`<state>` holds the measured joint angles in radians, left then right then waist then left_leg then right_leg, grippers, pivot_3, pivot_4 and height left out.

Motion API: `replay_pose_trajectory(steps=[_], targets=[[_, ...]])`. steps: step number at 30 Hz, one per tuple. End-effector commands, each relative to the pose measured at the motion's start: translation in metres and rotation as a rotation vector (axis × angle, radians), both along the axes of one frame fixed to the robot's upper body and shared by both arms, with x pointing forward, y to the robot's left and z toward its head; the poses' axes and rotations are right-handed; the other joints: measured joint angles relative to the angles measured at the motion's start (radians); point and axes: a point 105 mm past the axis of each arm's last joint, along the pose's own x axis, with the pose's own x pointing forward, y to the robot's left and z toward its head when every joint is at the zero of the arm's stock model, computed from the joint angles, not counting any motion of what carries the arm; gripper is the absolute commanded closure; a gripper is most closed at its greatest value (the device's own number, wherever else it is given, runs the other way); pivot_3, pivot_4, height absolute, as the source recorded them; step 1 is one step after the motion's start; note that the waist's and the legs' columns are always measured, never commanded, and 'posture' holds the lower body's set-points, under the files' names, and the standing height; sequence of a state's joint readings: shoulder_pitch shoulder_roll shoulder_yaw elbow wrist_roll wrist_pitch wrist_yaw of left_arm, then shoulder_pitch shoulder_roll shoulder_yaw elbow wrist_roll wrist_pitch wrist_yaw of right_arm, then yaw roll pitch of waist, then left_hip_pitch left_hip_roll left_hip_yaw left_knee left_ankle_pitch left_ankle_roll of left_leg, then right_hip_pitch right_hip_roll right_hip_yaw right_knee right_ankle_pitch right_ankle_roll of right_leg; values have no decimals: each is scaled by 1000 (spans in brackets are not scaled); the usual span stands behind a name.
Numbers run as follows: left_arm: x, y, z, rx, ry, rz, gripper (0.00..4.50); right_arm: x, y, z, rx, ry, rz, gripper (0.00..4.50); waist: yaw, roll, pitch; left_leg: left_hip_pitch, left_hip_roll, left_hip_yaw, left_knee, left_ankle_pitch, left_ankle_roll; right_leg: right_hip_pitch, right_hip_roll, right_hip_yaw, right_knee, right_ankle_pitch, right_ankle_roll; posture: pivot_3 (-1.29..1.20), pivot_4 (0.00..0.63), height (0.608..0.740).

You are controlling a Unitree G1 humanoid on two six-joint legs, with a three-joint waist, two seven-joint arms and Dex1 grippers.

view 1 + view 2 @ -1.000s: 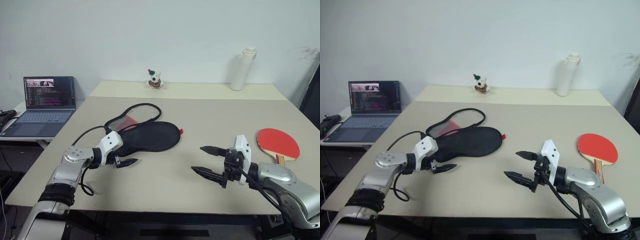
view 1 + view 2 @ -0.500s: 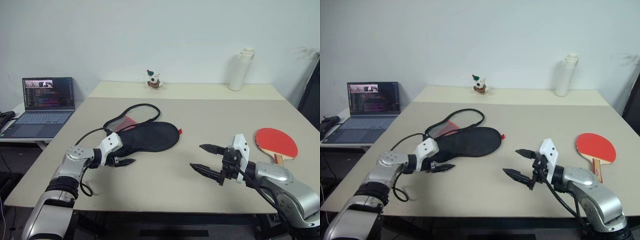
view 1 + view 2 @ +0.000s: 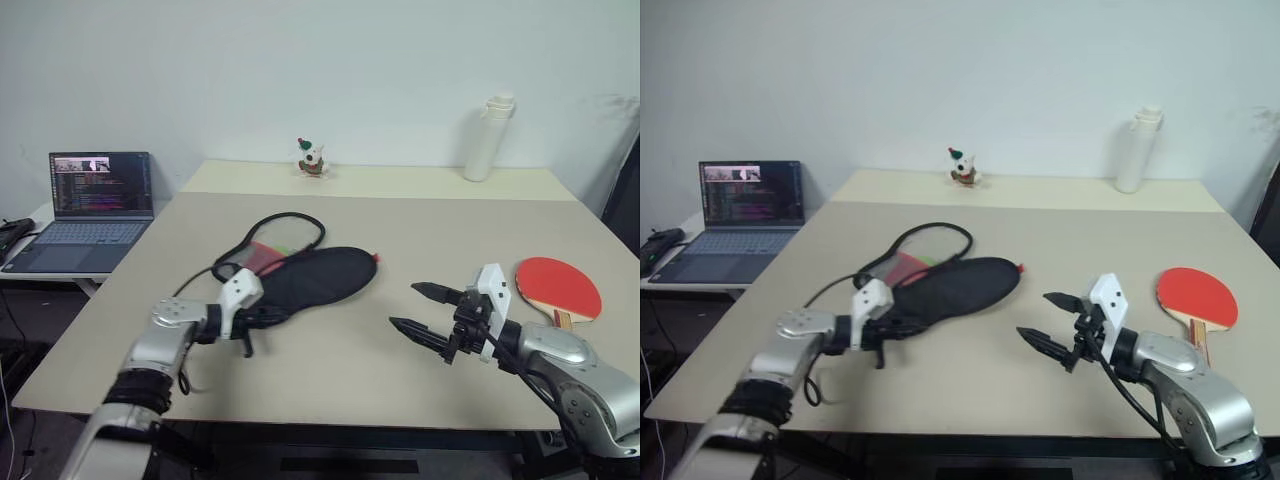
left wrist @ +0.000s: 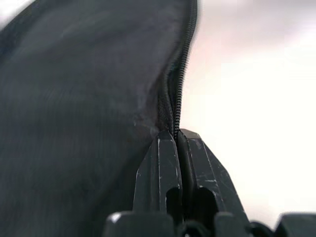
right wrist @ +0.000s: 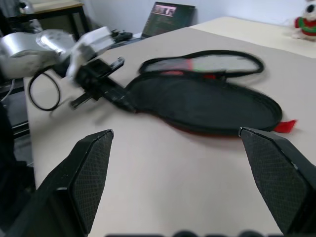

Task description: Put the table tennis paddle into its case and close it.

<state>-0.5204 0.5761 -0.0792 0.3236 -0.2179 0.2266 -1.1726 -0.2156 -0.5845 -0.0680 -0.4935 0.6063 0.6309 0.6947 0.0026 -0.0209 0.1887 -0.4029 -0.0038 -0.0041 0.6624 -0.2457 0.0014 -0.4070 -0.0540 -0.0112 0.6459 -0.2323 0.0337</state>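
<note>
Since the earlier frames the left gripper (image 3: 262,318) has gone from wide open beside the case (image 3: 318,276) to pinched shut on its handle-end edge by the zip, and the case has slid w/ it, swinging a bit toward the table tennis paddle (image 3: 558,287). In the left wrist view the two fingers (image 4: 160,163) meet flat on the black fabric right at the zip line, so it has hold of the case rim. Right gripper (image 3: 428,310) hangs over the table (image 3: 400,220) w/ jaws wide apart, nothing in them, between case and paddle, nearer the paddle. Case lies black side up, its flap w/ black cord-like rim folded open on the far side, red lining showing. Paddle lies flat well to the right of the case, red face up, handle toward the robot, untouched. Step in hand, I'd say: steadying/positioning the case before loading; paddle not yet picked. Next move prob. calls for the right gripper to reach away from the case to the paddle handle and close on it, while the left holds the mouth open enough to slide the blade in.
</note>
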Motion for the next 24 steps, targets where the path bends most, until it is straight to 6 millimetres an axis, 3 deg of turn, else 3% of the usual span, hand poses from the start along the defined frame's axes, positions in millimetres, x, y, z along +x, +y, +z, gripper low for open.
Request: replay_pose_trajectory(steps=[1, 6, 12, 17, 23, 24], targets=[[-14, -36, 21, -96, 10, -34, 4489, -4, -6, 12, -1, -47, -10, 0, -1, 0, 0, 0, 0, 0, 0, 0, 0, 0, 0, 0, 0, 0, 0, 0, 150, 740], [-18, -73, 18, -187, 86, 23, 4489, -6, -14, 10, -17, -34, -22, 0, -3, 0, 0, 2, 2, -1, 0, 0, 0, 1, 1, 0, 2, -3, 4, 0, 150, 740], [-6, -97, 5, -207, 116, 106, 4489, -4, -26, 10, -36, -26, -57, 0, -2, 0, 0, 2, 1, 0, 0, 0, 0, 1, 3, 0, 2, -3, 5, 0, 150, 740], [-11, -103, 3, -211, 115, 66, 3028, -1, -35, 9, -18, 2, -101, 0, -3, 0, 0, 2, 0, 0, 0, 0, 0, 1, 3, 0, 1, -3, 5, 0, 150, 740], [-25, -102, 23, -304, 96, -28, 993, 6, -42, -3, 23, 158, -181, 0, -3, 0, 0, 2, 0, 1, 0, 0, 0, 1, 3, 0, 1, -2, 4, 0, 150, 740], [-28, -97, 27, -311, 90, -46, 993, 5, -40, -4, 25, 173, -179, 0, -4, 0, 0, 2, 0, 1, 0, 0, 0, 1, 2, 0, 1, -2, 4, 0, 150, 740]])
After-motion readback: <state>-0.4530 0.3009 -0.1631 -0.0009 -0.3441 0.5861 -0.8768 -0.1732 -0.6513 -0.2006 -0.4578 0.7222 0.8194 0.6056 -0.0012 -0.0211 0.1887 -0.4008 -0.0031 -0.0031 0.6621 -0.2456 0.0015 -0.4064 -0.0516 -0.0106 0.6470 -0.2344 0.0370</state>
